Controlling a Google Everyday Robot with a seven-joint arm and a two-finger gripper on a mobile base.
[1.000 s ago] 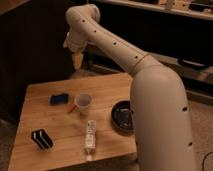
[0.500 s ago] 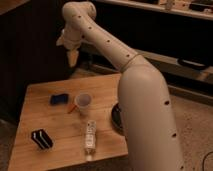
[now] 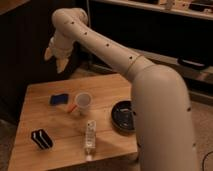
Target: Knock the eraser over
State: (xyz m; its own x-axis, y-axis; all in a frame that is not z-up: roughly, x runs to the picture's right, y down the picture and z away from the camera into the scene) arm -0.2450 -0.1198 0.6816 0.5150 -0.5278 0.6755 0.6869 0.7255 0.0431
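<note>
A dark room, a wooden bench (image 3: 110, 87). The gripper (image 3: 56, 61) has swung farther left and hangs high over the bench's far-left edge, touching nothing. It is half open; I cannot tell whether it is moving. The eraser (image 3: 41, 139) sits well apart, near the front-left corner.

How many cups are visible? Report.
1: the paper cup mid-table, beside the blue pad; the arm may hide others. The end effector hangs near the table's far-left corner.

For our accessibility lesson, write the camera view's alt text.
The tool hangs above the far left edge of the table, far from the striped black eraser near its front left corner. A blue pad, paper cup, white bottle and dark bowl lie elsewhere.
</note>
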